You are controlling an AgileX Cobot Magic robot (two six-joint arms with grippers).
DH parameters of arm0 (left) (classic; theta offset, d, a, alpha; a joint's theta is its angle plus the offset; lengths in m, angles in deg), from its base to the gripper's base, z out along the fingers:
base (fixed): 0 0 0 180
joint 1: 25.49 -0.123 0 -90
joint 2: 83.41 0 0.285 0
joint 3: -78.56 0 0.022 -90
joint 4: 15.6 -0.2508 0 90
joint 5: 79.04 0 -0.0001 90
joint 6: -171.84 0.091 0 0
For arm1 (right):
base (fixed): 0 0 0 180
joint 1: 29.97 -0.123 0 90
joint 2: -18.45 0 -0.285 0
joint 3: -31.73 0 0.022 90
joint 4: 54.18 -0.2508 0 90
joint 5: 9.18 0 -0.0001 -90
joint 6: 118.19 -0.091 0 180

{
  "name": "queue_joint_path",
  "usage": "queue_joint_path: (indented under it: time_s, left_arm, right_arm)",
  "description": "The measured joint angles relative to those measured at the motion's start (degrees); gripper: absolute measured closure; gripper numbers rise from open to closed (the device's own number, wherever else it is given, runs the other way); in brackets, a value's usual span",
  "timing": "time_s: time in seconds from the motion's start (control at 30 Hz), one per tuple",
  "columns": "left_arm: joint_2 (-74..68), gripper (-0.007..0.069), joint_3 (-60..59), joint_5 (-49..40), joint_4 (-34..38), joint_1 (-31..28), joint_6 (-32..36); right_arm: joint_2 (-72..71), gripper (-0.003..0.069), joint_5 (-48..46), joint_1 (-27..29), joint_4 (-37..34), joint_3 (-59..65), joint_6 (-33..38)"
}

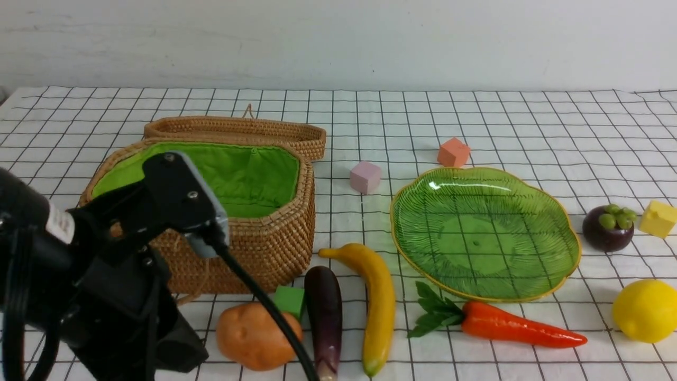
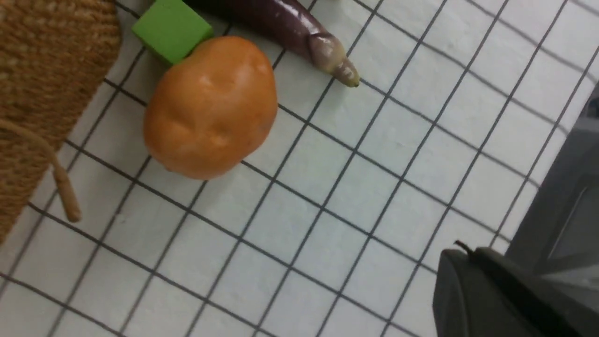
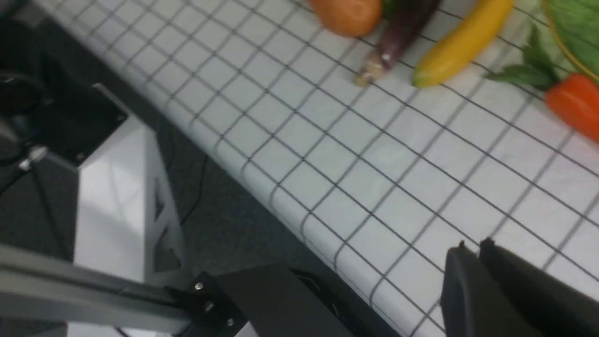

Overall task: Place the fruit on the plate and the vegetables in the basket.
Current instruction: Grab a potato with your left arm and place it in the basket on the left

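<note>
The open wicker basket [image 1: 275, 238] with green lining stands at the left and holds nothing that I can see. The green leaf plate [image 1: 484, 233] at the right is bare. In front of them lie the potato [image 1: 256, 336], eggplant [image 1: 323, 312], banana [image 1: 376, 301] and carrot [image 1: 518, 327]. The lemon [image 1: 646, 310] and mangosteen [image 1: 608, 228] sit at the far right. My left gripper [image 2: 472, 252] is shut with nothing in it, a short way from the potato [image 2: 210, 107]. My right gripper [image 3: 470, 245] is shut and holds nothing, over the cloth near the table's front edge.
Foam cubes lie about: green [image 1: 290, 300] against the potato, pink [image 1: 365, 177], orange [image 1: 453, 152], yellow [image 1: 657, 218]. The basket's lid [image 1: 238, 129] lies open behind it. My left arm [image 1: 106, 264] fills the lower left. The robot's metal frame [image 3: 117, 196] lies beyond the table edge.
</note>
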Motion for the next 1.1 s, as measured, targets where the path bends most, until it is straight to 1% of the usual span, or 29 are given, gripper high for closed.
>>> queue_joint_path:
  time_s: [0.03,0.13,0.2,0.27,0.3,0.33,0.4,0.43,0.47,0.5,0.57,0.6,0.63,0.73,0.77,0.8,0.83,0.9,1.1]
  left_arm:
    - [0.0,0.0638,0.1,0.0,-0.2,0.1,0.3]
    - [-2.4,0.0638,1.2,1.8,-4.3,2.1,2.1]
    - [-3.9,0.0638,1.4,2.3,-9.6,6.9,2.3]
    - [-5.6,0.0638,1.4,2.3,-12.3,9.2,1.7]
    - [-5.6,0.0638,1.4,2.4,-12.5,9.4,1.6]
    - [-7.5,0.0635,1.4,2.9,-14.6,10.1,1.3]
    - [-9.9,0.0618,1.4,4.3,-16.5,10.2,1.8]
    - [-11.1,0.0597,1.4,5.0,-17.2,10.2,2.6]
    - [-12.6,0.0561,1.4,5.7,-17.4,10.2,3.6]
    - [-13.0,0.0546,1.4,6.0,-17.4,10.2,3.7]
    - [-15.4,0.0426,1.4,8.8,-17.1,10.3,5.5]
    - [-15.8,0.0400,1.4,9.1,-17.1,10.3,5.7]
    - [-17.2,0.0295,1.4,11.6,-17.1,10.3,6.6]
    - [-19.8,0.0095,1.5,16.5,-17.4,10.3,8.8]
    - [-20.2,0.0049,1.5,17.2,-17.5,10.3,9.5]
    - [-20.4,0.0039,1.5,17.5,-17.5,10.3,9.6]
    - [-21.6,-0.0014,1.5,19.1,-17.6,10.3,10.7]
    - [-23.1,-0.0037,1.5,20.8,-18.1,10.3,11.7]
    - [-27.8,-0.0031,1.6,22.6,-21.9,10.3,12.0]
  right_arm:
    - [0.0,0.0603,0.0,-0.1,0.0,-0.1,0.2]
    - [-0.1,0.0601,-0.9,-0.7,-0.4,-0.8,2.5]
    - [-0.1,0.0596,-1.1,-0.7,-0.1,-0.8,3.2]
    - [-0.1,0.0593,-1.1,-0.7,0.4,-0.8,3.3]
    - [-0.1,0.0592,-1.1,-0.7,0.7,-0.8,3.4]
    - [-0.1,0.0591,-1.1,-0.7,1.4,-0.8,3.4]
    - [-0.1,0.0588,-1.1,-0.7,2.3,-0.8,3.4]
    - [-0.1,0.0586,-1.1,-0.7,2.8,-0.8,3.4]
    - [-0.1,0.0584,-1.1,-0.7,3.3,-0.8,3.4]
    - [-0.1,0.0583,-1.1,-0.7,3.4,-0.8,3.4]
    - [-0.1,0.0581,-1.1,-0.7,4.0,-0.8,3.4]
    - [-0.1,0.0581,-1.1,-0.7,4.0,-0.8,3.4]
    - [-0.1,0.0581,-1.1,-0.7,4.2,-0.8,3.4]
    - [-0.1,0.0581,-1.1,-0.7,4.8,-0.8,3.4]
    - [-0.1,0.0581,-1.1,-0.7,5.0,-0.8,3.4]
    - [-0.1,0.0581,-1.1,-0.7,5.0,-0.8,3.4]
    - [-0.1,0.0580,-1.1,-0.7,5.1,-0.8,3.4]
    - [-0.1,0.0579,-1.1,-0.7,5.1,-0.8,3.4]
    - [-0.2,0.0578,-1.1,-0.7,5.1,-0.8,3.4]
